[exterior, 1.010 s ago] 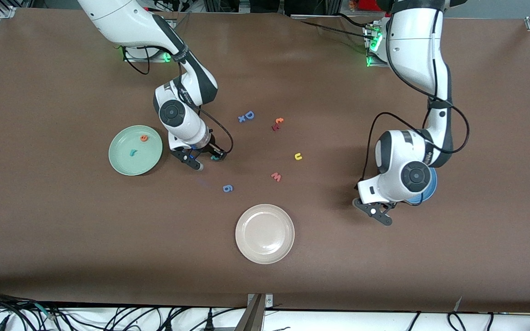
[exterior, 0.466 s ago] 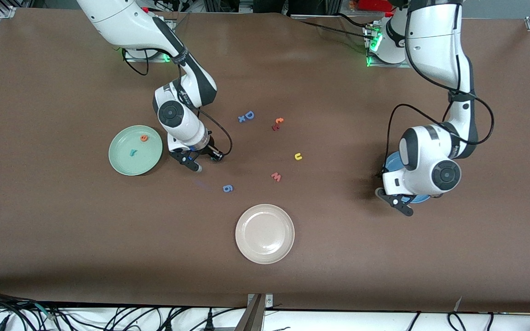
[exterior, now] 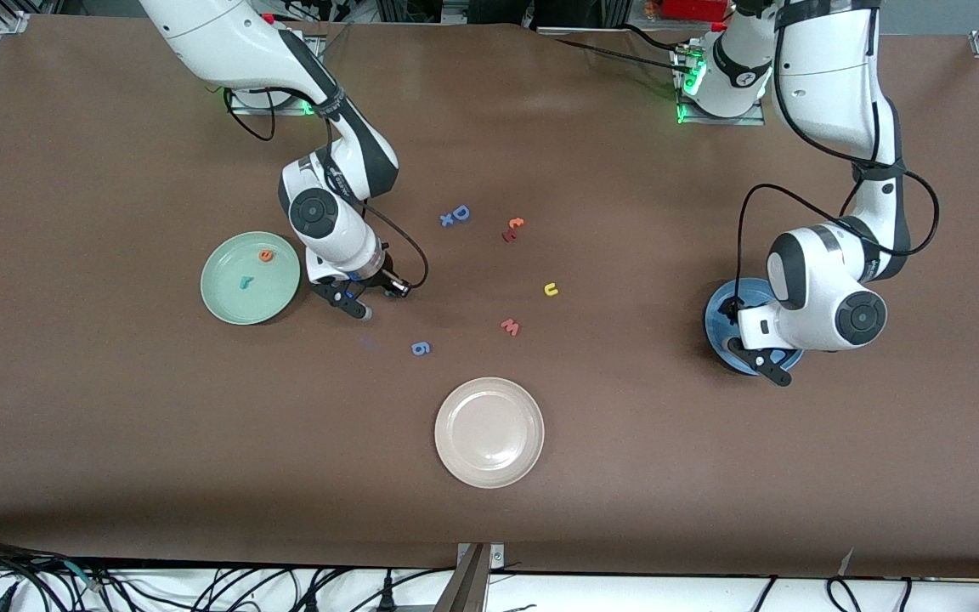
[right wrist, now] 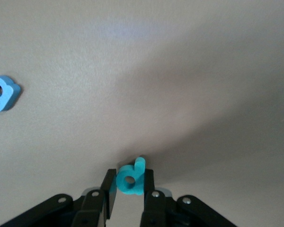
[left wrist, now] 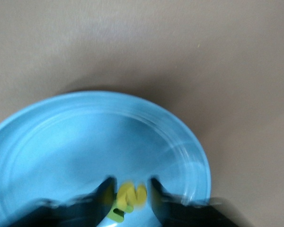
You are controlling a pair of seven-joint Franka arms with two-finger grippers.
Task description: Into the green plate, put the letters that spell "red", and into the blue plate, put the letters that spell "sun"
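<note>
The green plate (exterior: 250, 297) lies toward the right arm's end and holds an orange "e" (exterior: 266, 254) and a teal "r" (exterior: 245, 282). Beside it, my right gripper (exterior: 381, 299) (right wrist: 129, 182) is low at the table, shut on the teal "d" (right wrist: 131, 178). My left gripper (exterior: 766, 361) (left wrist: 129, 191) hangs over the blue plate (exterior: 721, 310) (left wrist: 61, 137). A yellow "s" (left wrist: 130, 195) sits between its fingers, with a gap at one finger. The yellow "u" (exterior: 551, 290) lies alone mid-table.
A beige plate (exterior: 489, 432) lies nearer the front camera. A blue "D" with a small "x" (exterior: 455, 215), an orange and red pair (exterior: 512, 229), a red "w" (exterior: 511, 326) and a blue "g" (exterior: 421, 348) (right wrist: 2, 93) are scattered mid-table.
The left arm has swung from the table beside the blue plate to over the plate, and its fingers have parted a little. The right gripper's fingers have closed on the teal "d".
</note>
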